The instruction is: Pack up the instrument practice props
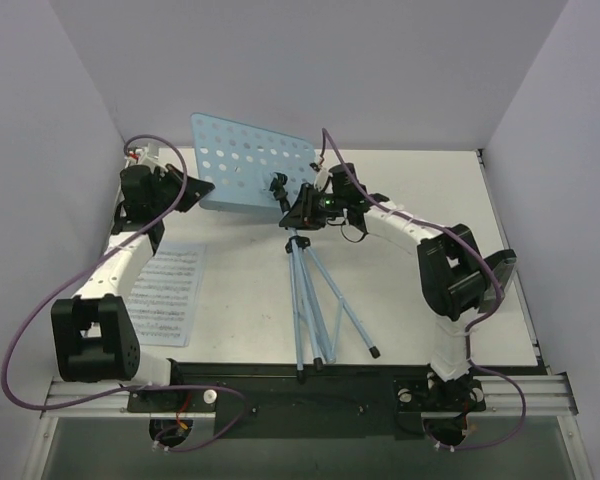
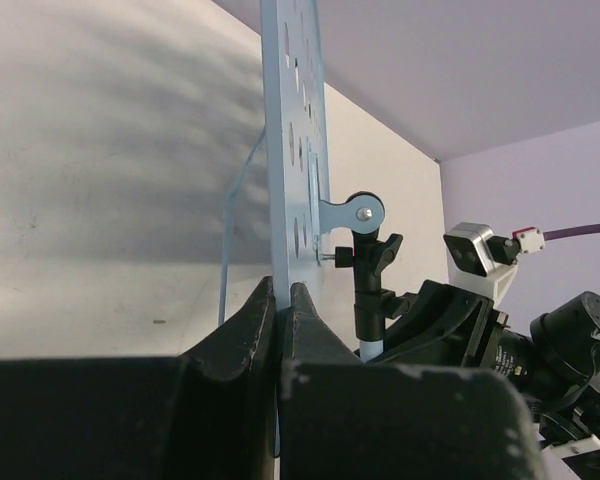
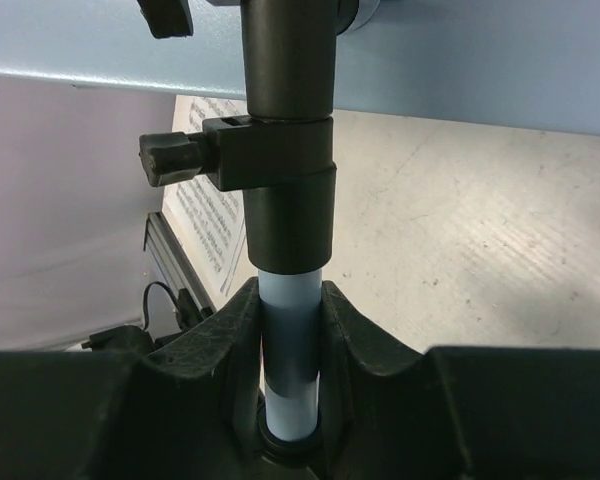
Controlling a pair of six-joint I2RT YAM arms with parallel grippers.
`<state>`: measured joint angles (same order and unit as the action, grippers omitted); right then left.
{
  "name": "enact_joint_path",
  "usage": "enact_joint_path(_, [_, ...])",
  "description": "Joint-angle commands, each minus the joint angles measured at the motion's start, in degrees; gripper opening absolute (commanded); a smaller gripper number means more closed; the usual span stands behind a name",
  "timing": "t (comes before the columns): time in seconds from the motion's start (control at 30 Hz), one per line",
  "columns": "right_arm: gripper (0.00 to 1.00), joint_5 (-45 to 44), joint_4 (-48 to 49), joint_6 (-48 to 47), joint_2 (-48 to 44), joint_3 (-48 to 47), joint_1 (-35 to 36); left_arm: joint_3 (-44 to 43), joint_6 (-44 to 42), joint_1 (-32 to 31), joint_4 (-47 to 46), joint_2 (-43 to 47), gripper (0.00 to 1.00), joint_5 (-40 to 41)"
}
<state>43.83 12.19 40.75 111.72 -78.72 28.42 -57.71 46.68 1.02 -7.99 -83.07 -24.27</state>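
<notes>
While our left gripper pinches the perforated desk of the music stand at mid-table and our right gripper clamps its pole below the black collar, we should tilt the desk slowly

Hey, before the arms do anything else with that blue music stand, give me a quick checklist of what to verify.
1. Left gripper shut on the tray edge: ok.
2. Right gripper shut on the pole below the black collar: ok.
3. Collar knob loosened: cannot tell.
4. Tripod legs folded together: not ok, feet splayed apart.
5. Sheet music clear of the stand: ok, lying flat, apart from the legs.
</notes>
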Motion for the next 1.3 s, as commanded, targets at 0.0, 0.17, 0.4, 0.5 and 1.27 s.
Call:
enact_joint_path(0.0, [0.0, 1.3, 4.3, -0.8, -7.6, -6.0, 3.7, -6.3, -0.8, 0.8, 2.4, 4.8, 0.0, -8.3])
enact_joint_path(0.17, [0.0, -5.7, 0.4, -2.7, -7.0, -9.7, 6.1, -14.3, 0.8, -0.4, 7.9, 8.2, 0.0, -5.4])
enact_joint_path(0.4, [0.0, -6.3, 1.3, -0.2, -3.4, -15.5, 7.5, -27.4, -3.1, -5.4, 17.4, 8.8, 0.0, -2.5])
enact_joint_path(0.5, [0.0, -6.0, 2.4, 1.3, -1.9, -17.9, 7.5, -31.2, -2.7, -8.0, 21.4, 8.4, 0.0, 1.9])
enact_joint_path(1.27, [0.75, -4.7, 0.0, -0.2, 5.5, -23.5, 3.4, -41.2, 0.0, -13.1, 33.5, 4.1, 0.0, 20.1])
